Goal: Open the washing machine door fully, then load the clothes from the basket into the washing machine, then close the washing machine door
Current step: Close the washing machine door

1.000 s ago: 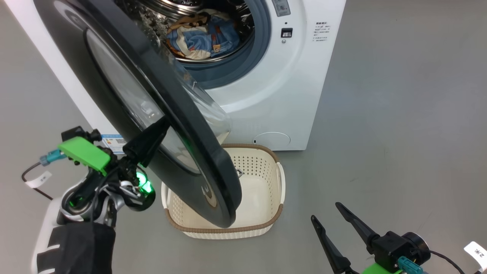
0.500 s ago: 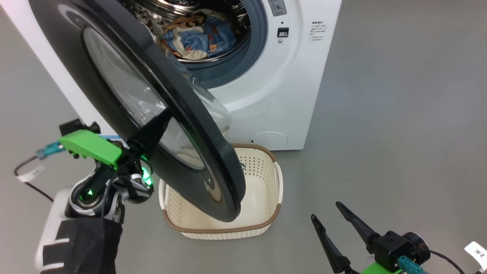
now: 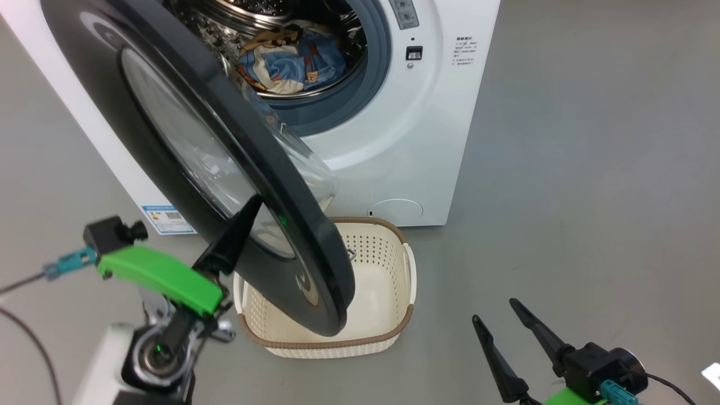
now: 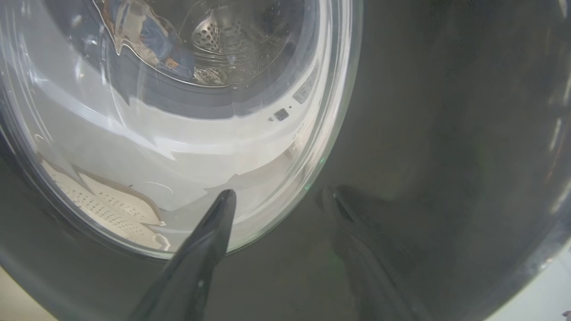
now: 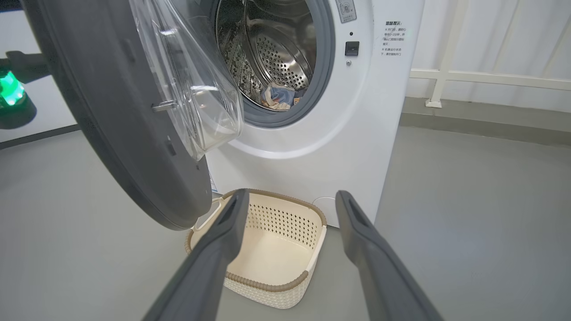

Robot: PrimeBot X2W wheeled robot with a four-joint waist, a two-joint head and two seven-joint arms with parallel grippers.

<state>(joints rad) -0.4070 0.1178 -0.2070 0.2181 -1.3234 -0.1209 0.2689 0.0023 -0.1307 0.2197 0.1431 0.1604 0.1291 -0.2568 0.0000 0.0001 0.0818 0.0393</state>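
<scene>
- L gripper (image 4: 277,194): fingers were pinched together a sec ago, now spread apart w/ nothing between them; one tip lies over the door (image 3: 169,129) glass, the other over its black rim, both on the outer face; can't tell if they actually touch.
- L arm also sits lower in the head view than a sec ago; the view itself shifted a bit, so don't read much into that.
- Door hasn't swung noticeably; approx half open, lower edge hanging over the left side of the basket (image 3: 388,264).
- Clothes (image 3: 287,59) lie in the washer (image 3: 416,140) drum; basket looks empty, on the floor at the washer's foot; so loading looks done, only the closing is left.
- R gripper (image 3: 496,311): fingers apart, holding nothing; low at the right, well apart from the door.
- Your next job, I'd say: push the outer face w/ the L fingers till it latches; watch lower edge vs basket rim; clearance can't be judged from here.
</scene>
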